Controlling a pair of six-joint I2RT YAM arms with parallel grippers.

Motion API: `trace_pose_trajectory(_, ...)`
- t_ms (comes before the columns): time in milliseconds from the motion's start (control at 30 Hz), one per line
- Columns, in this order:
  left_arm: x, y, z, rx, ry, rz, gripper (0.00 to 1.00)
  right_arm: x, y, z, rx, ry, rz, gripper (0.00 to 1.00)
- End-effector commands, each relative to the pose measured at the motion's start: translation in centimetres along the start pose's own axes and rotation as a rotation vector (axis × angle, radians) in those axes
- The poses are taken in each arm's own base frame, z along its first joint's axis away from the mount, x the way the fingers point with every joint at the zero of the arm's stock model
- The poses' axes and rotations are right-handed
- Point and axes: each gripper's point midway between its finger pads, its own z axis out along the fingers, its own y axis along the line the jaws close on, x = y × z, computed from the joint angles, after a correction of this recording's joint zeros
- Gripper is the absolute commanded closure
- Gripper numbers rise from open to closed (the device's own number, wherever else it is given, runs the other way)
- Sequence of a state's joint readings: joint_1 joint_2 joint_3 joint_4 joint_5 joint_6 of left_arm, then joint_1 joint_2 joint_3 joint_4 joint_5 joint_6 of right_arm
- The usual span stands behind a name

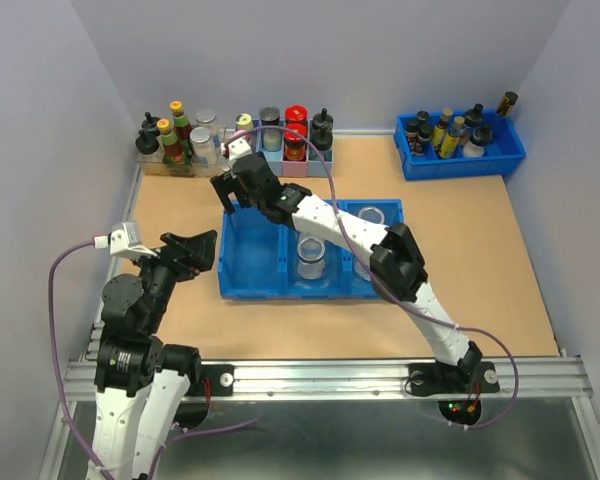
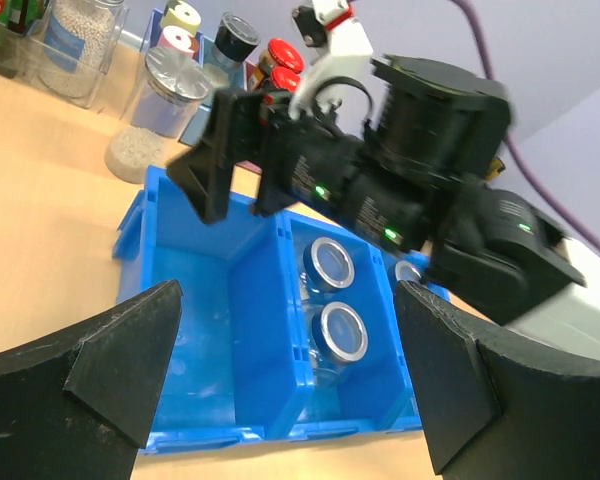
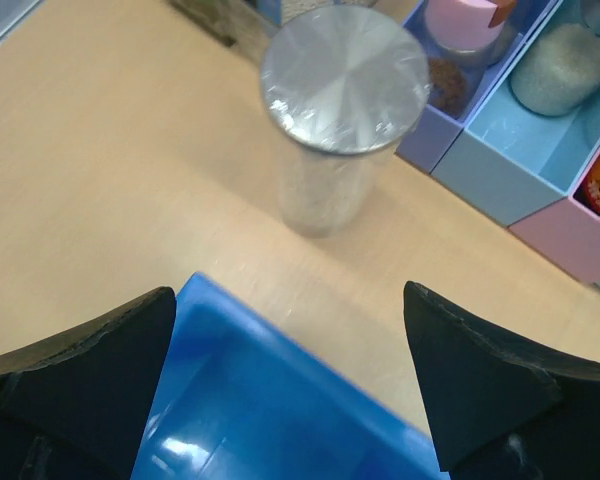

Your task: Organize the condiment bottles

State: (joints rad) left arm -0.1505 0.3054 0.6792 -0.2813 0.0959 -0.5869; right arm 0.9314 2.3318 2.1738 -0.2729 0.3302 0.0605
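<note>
At near left, the left pincer (image 2: 285,300) is hovering spread and empty as three condiment bottles (image 2: 343,330) are sitting in the blue tray (image 1: 250,292), two in its middle compartment, one in the right; beyond, the right pincer (image 3: 288,295), also spread, is facing the lidded jar (image 3: 345,65), seemingly next, standing outside on the bench (image 1: 480,260)

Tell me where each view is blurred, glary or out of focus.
Top external: evenly lit and sharp. Left wrist: the right arm's housing looks slightly motion-smeared. Right wrist: the lidded jar shows streaky sheen on its lid; the blue bin's near corner is soft with a glare patch.
</note>
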Motion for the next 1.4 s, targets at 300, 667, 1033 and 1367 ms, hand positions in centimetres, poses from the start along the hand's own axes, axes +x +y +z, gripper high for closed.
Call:
trace_pose_trajectory(300,-1.5,-0.9,-1.3,0.029,-0.066,-0.014,0.01,-4.9,-3.0,5.4,-0.15,-0.187,0.151,0.0)
trace_pose_trajectory(667,-1.5,-1.3,0.7,0.052,-0.036,0.077,0.01,-6.6,-3.4,0.8,-0.167,-0.207,0.168,0.0)
trace_pose_trajectory(1033,-5.4,-0.3,12.8,-0.112,0.046,0.303,0.01,-7.6,-14.4,-16.9,0.182,-0.274,0.274,0.0)
trace_pose_trajectory(1367,-4.5,1.8,22.1,-0.163,0.162,0.499,0.01,-3.9,-16.4,-27.4,0.187,-0.202,0.297,0.0)
